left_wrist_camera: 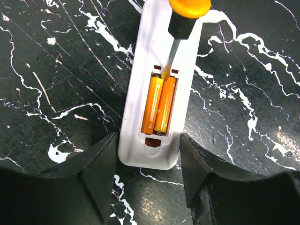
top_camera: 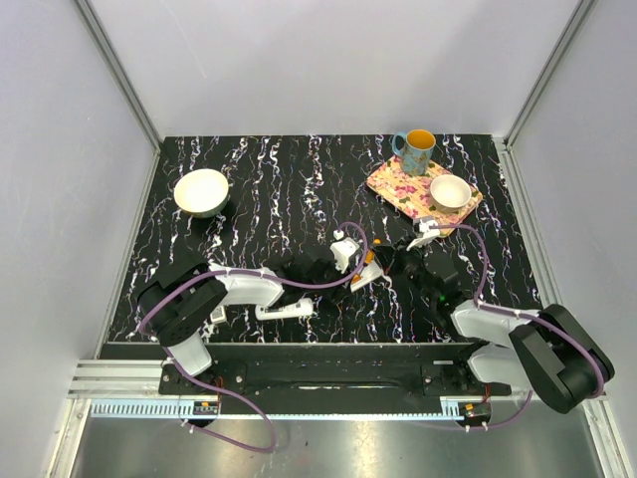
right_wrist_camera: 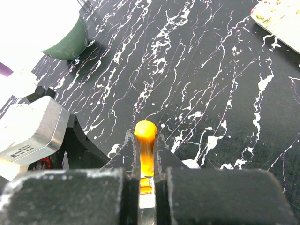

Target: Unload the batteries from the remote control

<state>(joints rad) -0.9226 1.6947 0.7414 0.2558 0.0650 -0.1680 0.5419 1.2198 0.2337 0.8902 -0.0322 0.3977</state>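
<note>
Two orange batteries point(left_wrist_camera: 160, 105) lie side by side in the open bay point(left_wrist_camera: 174, 71) of a white remote control point(left_wrist_camera: 150, 42), which the left end effector point(left_wrist_camera: 148, 137) clamps by its sides on the surface point(left_wrist_camera: 56, 70). The right end effector point(right_wrist_camera: 144, 143) pinches a screwdriver point(right_wrist_camera: 145, 130), its tip touching the batteries' far end. Their print is too small to read.

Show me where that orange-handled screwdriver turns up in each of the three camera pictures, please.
Top external: the screwdriver is a small orange speck mid-table, between the two arms.
Left wrist: top centre, its tip down in the battery bay of the white remote.
Right wrist: lower centre, its handle clamped in the right pincer.
Shared landmark: the black, white-veined table.
</note>
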